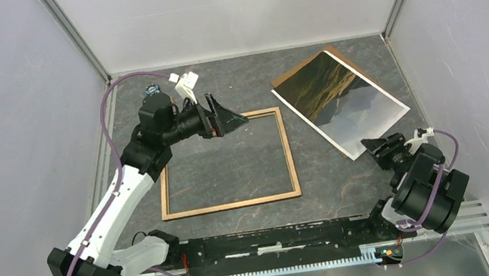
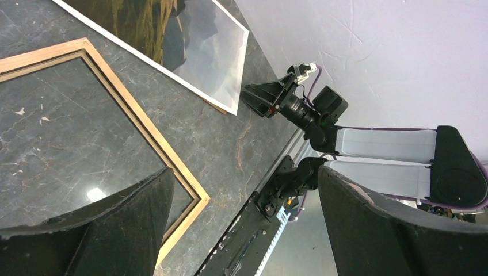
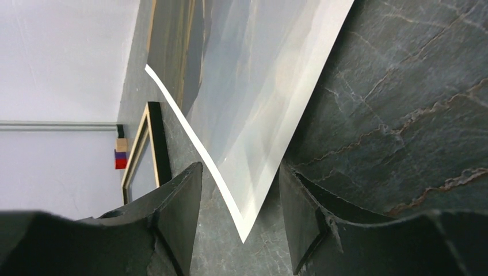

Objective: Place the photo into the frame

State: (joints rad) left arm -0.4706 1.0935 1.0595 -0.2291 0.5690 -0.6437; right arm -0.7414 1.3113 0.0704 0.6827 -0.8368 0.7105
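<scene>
Right gripper (image 3: 240, 167): my jaws stood apart, straddling the photo's near corner, not pinching it.
Photo (image 1: 341, 99): one, picture up, stretching diagonally away to the left.
Board (image 1: 297, 67): one, under it.
Frame (image 1: 288, 153): one, leftward, mid-worktop.
Left gripper (image 1: 224, 119): wide open over the frame's far edge.
Nearer arm: my right.

The left arm (image 1: 114, 199) is white shells between black joints; a purple cable (image 1: 106, 121) runs along it. Left gripper (image 1: 224, 118) and right gripper (image 1: 380, 145) have black wedge-shaped fingers (image 2: 109, 230).
</scene>
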